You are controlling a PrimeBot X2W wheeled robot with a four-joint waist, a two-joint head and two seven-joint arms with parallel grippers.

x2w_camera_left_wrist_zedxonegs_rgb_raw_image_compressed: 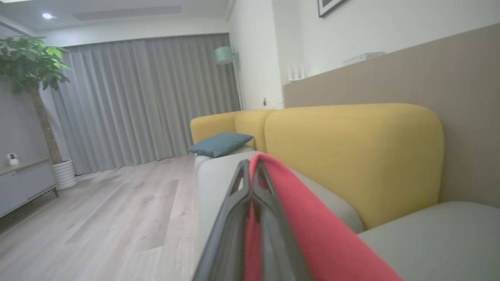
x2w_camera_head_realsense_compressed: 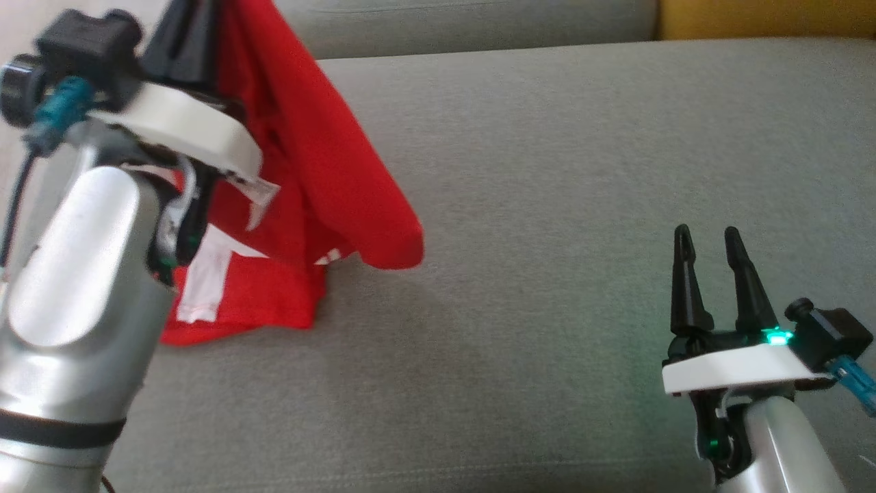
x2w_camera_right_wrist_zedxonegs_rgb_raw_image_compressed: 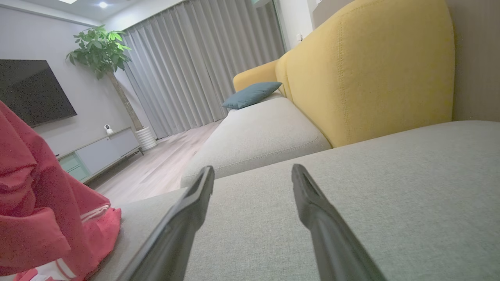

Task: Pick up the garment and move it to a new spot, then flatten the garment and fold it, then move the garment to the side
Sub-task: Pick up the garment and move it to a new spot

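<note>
Red garment (x2w_camera_head_realsense_compressed: 321,157) hangs, hem touching the sofa seat (x2w_camera_head_realsense_compressed: 547,171).
My left claw (x2w_camera_left_wrist_zedxonegs_rgb_raw_image_compressed: 250,168) clamps it; my right claw (x2w_camera_head_realsense_compressed: 708,239) sits with fingers apart.

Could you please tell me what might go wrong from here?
1. The left gripper holds the red garment by a single pinch; it might slip free.
2. The garment hangs bunched, its lower edge on the grey seat cushion; dragging could crumple it further.
3. The right gripper is open and apart, probably too far to catch it.
</note>
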